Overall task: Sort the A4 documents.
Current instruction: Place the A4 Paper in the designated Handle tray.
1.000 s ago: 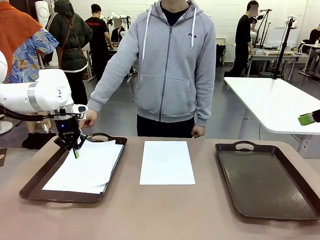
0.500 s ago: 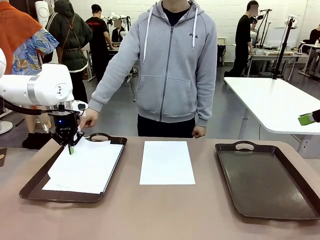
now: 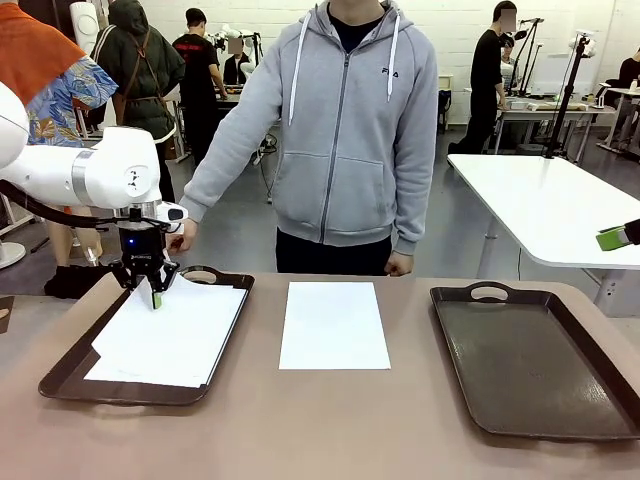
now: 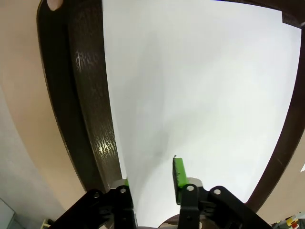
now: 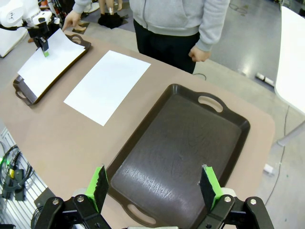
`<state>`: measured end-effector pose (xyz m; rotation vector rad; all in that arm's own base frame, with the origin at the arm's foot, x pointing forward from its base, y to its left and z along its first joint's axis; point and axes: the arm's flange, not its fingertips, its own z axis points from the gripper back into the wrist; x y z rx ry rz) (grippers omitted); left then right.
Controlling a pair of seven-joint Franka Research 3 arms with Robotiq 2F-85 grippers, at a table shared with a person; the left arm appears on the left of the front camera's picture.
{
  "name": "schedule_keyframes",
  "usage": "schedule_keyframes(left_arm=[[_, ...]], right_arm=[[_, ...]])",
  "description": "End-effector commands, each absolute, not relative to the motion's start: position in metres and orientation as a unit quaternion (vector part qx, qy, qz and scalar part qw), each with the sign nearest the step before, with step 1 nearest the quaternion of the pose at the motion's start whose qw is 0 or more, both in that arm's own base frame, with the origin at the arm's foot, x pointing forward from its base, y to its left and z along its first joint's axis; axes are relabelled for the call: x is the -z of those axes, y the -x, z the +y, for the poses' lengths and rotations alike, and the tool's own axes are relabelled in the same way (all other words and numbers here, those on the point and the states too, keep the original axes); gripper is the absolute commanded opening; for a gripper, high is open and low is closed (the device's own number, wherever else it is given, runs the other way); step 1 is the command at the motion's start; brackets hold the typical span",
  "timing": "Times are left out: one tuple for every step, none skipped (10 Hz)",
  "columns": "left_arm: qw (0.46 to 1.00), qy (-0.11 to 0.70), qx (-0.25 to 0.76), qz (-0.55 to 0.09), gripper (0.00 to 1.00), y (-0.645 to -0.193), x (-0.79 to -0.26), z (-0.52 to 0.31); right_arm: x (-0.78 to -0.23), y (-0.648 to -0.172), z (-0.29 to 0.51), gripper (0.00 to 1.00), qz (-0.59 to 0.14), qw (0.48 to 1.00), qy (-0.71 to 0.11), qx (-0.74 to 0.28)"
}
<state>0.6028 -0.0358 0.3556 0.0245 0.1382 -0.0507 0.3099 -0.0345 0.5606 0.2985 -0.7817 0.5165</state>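
**Left claw parted over the tray stack, one sheet waiting to its right**

The left claw is hanging low over the far corner of the left tray, in the left of the front view. Its jaws are standing apart. In the left wrist view the edge of the top white sheet is running under the gap between the green pads, and nothing is looking pinched. Beneath it the stacked documents are lying in that tray, slightly fanned.

To the right of this claw, at the centre of the frame, a single sheet is lying flat on the tabletop. Its long axis is running from the near edge toward the person. The left claw is likely the nearer one to it.

The right claw is hovering high over the near end of the right tray, spread wide and gripping nothing. The person's hand is resting just behind the left tray's far handle.
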Motion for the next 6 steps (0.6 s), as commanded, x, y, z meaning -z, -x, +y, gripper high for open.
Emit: schedule_keyframes(left_arm=[[0.997,-0.024,0.038,0.066,0.6,-0.6104,-0.3595,-0.0304],[0.997,-0.025,0.035,0.064,0.69,-0.6109,-0.3604,-0.0298],[0.997,-0.029,0.028,0.064,0.79,-0.6112,-0.3601,-0.0299],[0.997,-0.031,0.022,0.064,0.87,-0.6106,-0.3601,-0.0295],[0.997,-0.034,0.018,0.064,0.97,-0.6106,-0.3606,-0.0298],[0.997,-0.038,0.013,0.062,1.0,-0.6107,-0.3611,-0.0295]], right_arm=[[-0.5587,-0.311,-0.0343,1.0,-0.375,0.88,-0.151,-0.25],[-0.5587,-0.311,-0.0343,1.0,-0.375,0.88,-0.151,-0.25],[-0.5587,-0.311,-0.0343,1.0,-0.375,0.88,-0.151,-0.25],[-0.5587,-0.311,-0.0343,1.0,-0.375,0.88,-0.151,-0.25],[-0.5587,-0.311,-0.0343,1.0,-0.375,0.88,-0.151,-0.25],[-0.5587,-0.311,-0.0343,1.0,-0.375,0.88,-0.151,-0.25]])
